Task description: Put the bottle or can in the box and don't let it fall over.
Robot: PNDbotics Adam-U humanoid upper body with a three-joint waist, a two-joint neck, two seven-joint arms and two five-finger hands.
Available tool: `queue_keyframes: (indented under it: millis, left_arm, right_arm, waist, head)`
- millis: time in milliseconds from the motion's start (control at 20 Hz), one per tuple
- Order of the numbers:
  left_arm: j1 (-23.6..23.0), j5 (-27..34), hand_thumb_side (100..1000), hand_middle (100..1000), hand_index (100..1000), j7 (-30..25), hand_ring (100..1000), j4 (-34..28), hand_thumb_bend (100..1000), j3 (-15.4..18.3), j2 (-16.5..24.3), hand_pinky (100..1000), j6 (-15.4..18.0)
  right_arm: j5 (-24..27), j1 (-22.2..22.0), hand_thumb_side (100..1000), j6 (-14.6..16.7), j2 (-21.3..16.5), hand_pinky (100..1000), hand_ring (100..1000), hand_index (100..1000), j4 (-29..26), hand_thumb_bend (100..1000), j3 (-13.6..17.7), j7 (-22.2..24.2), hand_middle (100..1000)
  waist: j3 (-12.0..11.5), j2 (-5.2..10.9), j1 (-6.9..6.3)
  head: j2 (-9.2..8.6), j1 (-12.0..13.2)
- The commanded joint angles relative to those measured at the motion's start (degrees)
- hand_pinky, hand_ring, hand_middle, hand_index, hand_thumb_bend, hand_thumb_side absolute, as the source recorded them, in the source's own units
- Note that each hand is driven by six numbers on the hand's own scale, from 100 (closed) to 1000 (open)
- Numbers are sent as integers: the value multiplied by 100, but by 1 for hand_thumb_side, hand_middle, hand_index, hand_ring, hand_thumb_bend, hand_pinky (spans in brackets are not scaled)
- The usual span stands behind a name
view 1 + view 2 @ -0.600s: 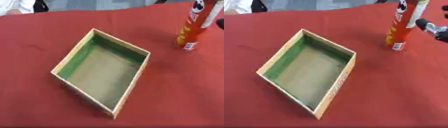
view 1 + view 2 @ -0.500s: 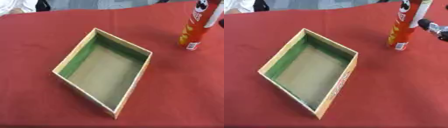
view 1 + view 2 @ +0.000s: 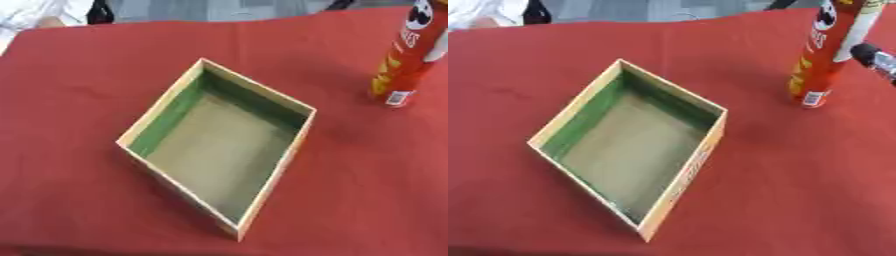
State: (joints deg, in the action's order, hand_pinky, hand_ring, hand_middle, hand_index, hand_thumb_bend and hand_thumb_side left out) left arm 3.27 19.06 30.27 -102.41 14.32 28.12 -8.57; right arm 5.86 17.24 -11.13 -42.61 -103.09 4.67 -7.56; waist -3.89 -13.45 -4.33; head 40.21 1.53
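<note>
An open cardboard box (image 3: 164,107) with a green inner wall lies empty in the middle of the red tablecloth, turned cornerwise. A tall red chips can (image 3: 826,55) stands upright on the cloth behind and to the right of the box, apart from it. Its top is cut off by the picture's edge. A black and silver part of my right hand (image 3: 874,56) shows at the right edge in the right eye view, right beside the can's upper half. Whether it touches the can is not clear. My left hand is out of view.
The red cloth (image 3: 79,200) covers the whole table. Its far edge (image 3: 219,25) runs along the top, with a white sleeve (image 3: 26,12) and a dark object (image 3: 99,11) beyond it at the upper left.
The whole picture has shifted slightly, so the camera moved. The can, the box and the part of my right hand keep their places relative to each other.
</note>
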Motion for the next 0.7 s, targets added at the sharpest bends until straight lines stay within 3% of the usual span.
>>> queue_keyframes:
  millis: [50, 400, 700]
  left_arm:
    - [66, 40, 822, 764, 851, -42, 801, -39, 526, 18, 107, 795, -7]
    - [56, 73, 815, 762, 850, -121, 799, 41, 532, -80, 148, 791, -41]
    - [15, 67, 813, 762, 849, -139, 799, 57, 536, -103, 154, 789, -44]
  right_arm:
    - [-99, 24, 320, -47, -104, 889, 893, 982, 118, 660, -22, 74, 935]
    - [-257, -29, 319, 15, -8, 885, 890, 981, 543, 660, -75, 153, 933]
    - [-404, -10, 330, 75, 32, 884, 893, 984, 771, 655, -117, 255, 936]
  waist:
    - [-24, 231, 40]
    - [-102, 612, 53]
    - [-111, 677, 33]
  head:
    - [7, -7]
    - [7, -248]
    - [-42, -542]
